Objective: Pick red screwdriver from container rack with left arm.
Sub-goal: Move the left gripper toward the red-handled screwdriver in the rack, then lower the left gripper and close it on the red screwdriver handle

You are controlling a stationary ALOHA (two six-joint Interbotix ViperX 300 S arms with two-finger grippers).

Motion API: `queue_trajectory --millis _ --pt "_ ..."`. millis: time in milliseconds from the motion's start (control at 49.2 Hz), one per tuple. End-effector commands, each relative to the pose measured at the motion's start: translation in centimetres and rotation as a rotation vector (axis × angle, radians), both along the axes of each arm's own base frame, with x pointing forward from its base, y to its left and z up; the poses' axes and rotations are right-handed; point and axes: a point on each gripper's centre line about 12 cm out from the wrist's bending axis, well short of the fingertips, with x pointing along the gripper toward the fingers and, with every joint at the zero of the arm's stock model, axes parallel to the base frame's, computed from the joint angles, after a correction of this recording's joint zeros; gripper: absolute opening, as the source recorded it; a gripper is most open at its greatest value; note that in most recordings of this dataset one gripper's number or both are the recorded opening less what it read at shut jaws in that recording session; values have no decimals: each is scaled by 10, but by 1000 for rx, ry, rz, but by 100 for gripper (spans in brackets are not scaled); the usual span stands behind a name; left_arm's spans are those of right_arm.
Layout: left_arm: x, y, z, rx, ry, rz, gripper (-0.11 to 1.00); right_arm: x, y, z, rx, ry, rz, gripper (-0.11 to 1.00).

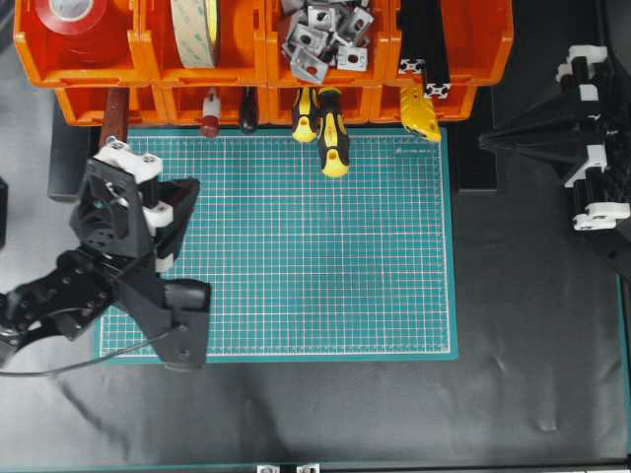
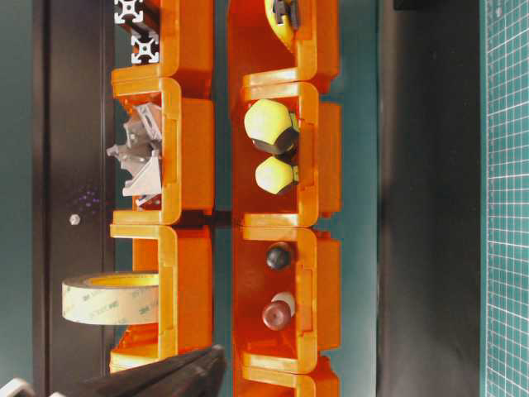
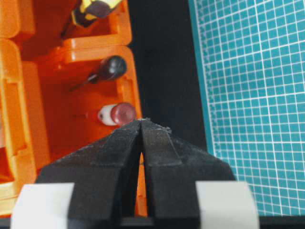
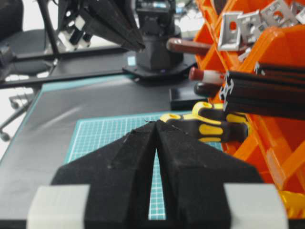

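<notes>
1. My left gripper (image 3: pixel 141 125) has its pointed black fingers (image 3: pixel 119 143) pressed together with nothing between them. In the left wrist view the tips sit at centre frame, just below the butt of the slim red-handled screwdriver with the white band (image 3: pixel 116 114). If I push on like this, I judge the shut tips will only knock the handle deeper into the bin.

2. That red screwdriver lies in a lower-row compartment of the bright orange plastic container rack (image 1: pixel 266 54), its handle poking out at the upper left of the overhead view (image 1: pixel 210 111). Its thin shaft runs back into the bin and is barely visible.

3. A small black-handled screwdriver (image 3: pixel 110 67) shares the same compartment, just beside it. Spreading wide could catch both, or I could pinch the wrong one.

4. The orange bin lip (image 3: pixel 131 95) stands close to the handle; a finger could jam against it.

5. The dark brown-red handle (image 1: pixel 113 110) sits in the next compartment to the left in the overhead view, an easy mix-up.

6. My right gripper (image 4: pixel 156 125), also closed and empty, is parked at the right edge of the overhead view, well apart.
</notes>
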Motion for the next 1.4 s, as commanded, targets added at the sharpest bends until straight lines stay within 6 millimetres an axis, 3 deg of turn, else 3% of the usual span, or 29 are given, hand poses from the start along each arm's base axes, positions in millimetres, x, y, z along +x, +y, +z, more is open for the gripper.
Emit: queue_trajectory --millis 0,528,935,1036,1260,1321,1382 --pt "4 1 11 -8 -34 8 1 3 0 11 1 -17 -1 0" --pt "21 33 -2 -26 -27 33 1 1 0 0 -2 18 1 0" --pt "20 39 -4 -24 -18 58 2 -5 0 -1 0 26 1 0" --pt "18 42 -7 -21 -9 65 18 -7 1 1 0 23 4 0" --pt "19 49 -12 -61 -33 59 81 -11 3 1 0 35 18 0" --pt "21 54 -11 -70 -44 60 89 -12 3 0 0 40 18 0" --pt "22 59 -12 -75 -48 60 89 -12 4 0 -2 40 20 0"
